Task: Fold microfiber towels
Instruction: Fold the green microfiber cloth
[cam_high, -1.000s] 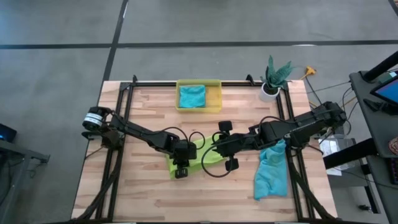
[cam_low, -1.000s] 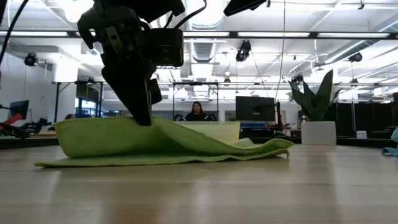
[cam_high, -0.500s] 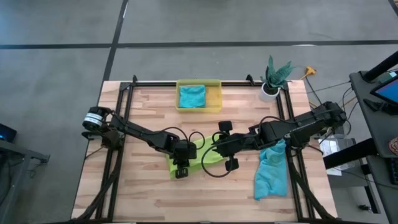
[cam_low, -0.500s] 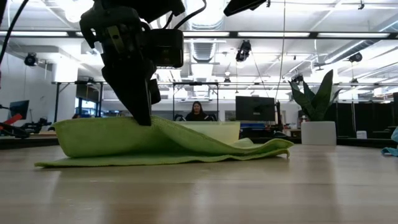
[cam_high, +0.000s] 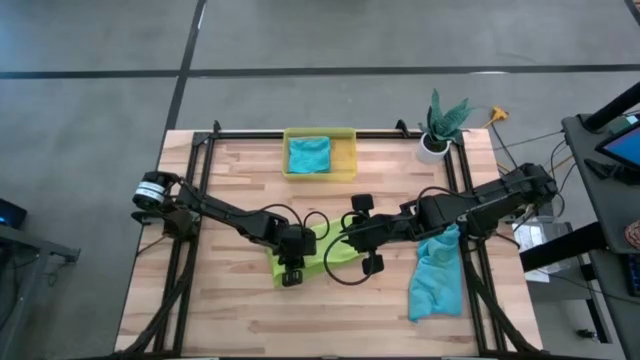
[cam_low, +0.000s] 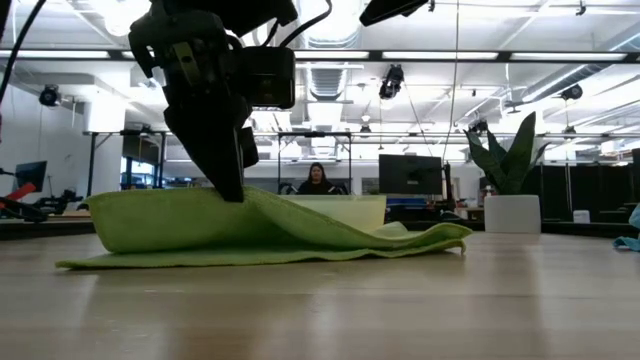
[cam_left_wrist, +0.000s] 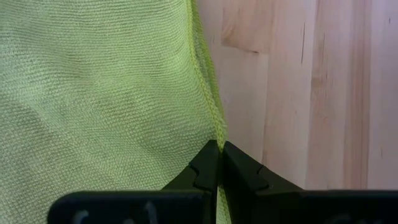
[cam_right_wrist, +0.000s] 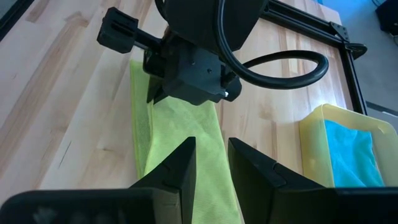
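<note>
The lime green towel (cam_high: 318, 252) lies at the table's middle; in the low view (cam_low: 300, 235) its lower layer rests flat on the wood. My left gripper (cam_high: 291, 266) is shut on its edge, as the left wrist view (cam_left_wrist: 219, 148) shows. My right gripper (cam_high: 345, 243) is partly open high above the towel's other end, and its fingers (cam_right_wrist: 180, 165) touch nothing. One teal towel (cam_high: 437, 275) lies crumpled at the right. Another teal towel (cam_high: 309, 153) lies in the yellow bin (cam_high: 345, 150). The grey towel is out of view. My left gripper pinches the lime towel's stitched hem (cam_left_wrist: 214, 127) between its two fingers, at their free ends. The fingers (cam_low: 225, 165) come from above, pointing down. The held part (cam_low: 240, 197) is raised a little above the table; the towel slopes down from it to the wood.
A potted plant (cam_high: 437, 128) stands at the far right corner. A dark frame rail (cam_high: 320, 133) runs along the far edge behind the bin. Bare wood lies in front of the lime towel (cam_high: 320, 315) and at the left (cam_high: 220, 170).
</note>
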